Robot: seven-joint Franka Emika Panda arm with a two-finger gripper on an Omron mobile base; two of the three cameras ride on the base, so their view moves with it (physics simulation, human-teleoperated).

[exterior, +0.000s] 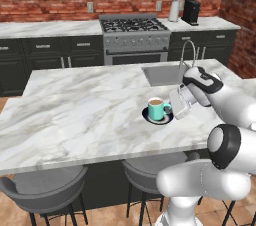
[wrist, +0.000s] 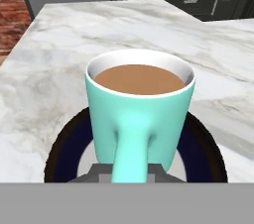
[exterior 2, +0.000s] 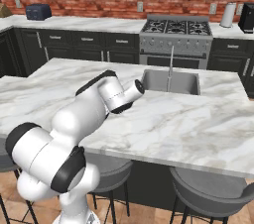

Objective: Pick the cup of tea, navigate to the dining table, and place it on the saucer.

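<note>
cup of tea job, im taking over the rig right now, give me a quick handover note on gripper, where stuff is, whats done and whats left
Gripper: shut on the handle of the cup of tea, by the look of the hand view, where the handle runs down between the fingertips.
Cup: upright, tea inside, over the saucer on the dining table, near the sink. It looks set down on the saucer, but contact is not certain.
Done: pick and drive to the table; placement apparently made.
Left: open the gripper, back the hand away without tipping the cup.

Even, bright rendered light, soft shadows, slightly coarse, no glare.
</note>
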